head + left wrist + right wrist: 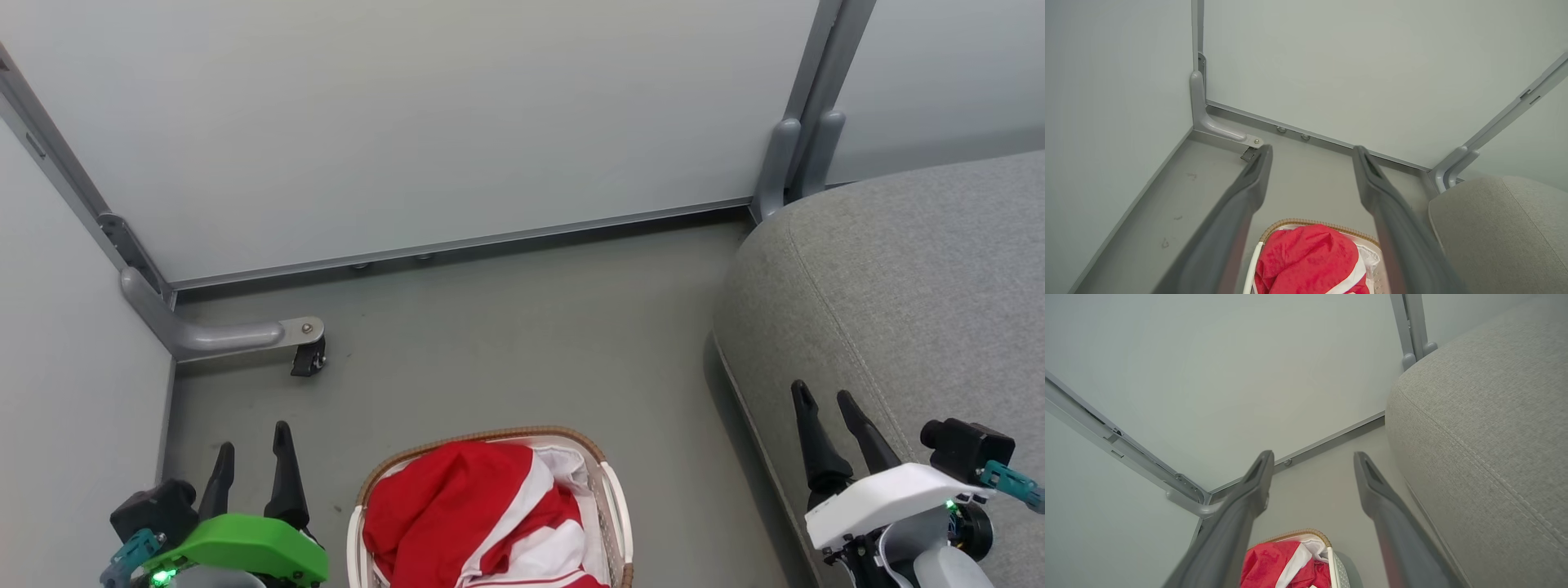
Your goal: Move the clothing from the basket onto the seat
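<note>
Nearest the robot, the left gripper (255, 437), on a green housing, hangs over the floor (506, 327) just left of the basket (618, 506). Its two dark fingers are spread apart with nothing between them. The right gripper (823, 392), on a white housing, is well apart from it on the other side. Its fingers are likewise spread and empty, and in the head view they show against the rounded edge of the seat (898, 286). Between the two grippers stands the basket, an oval with pale dotted sides, a brown woven rim and a white liner, its near part cut off by the lower edge of the head view. The clothing (465, 506) lies heaped inside the basket as bright red fabric with white panels, rising slightly above the rim; neither gripper touches it. Beyond the basket is bare grey floor with a few small dark marks. To the right, the seat is a large grey woven cushion with a stitched seam running along its rounded edge, and no garment lies on the part in view. Farther left, a grey metal foot (237, 335) with a small black caster rests on the floor at the corner. Farthest away, pale partition panels (449, 122) in grey frames enclose the area, and a grey post (804, 139) stands where the panels meet behind the seat.
</note>
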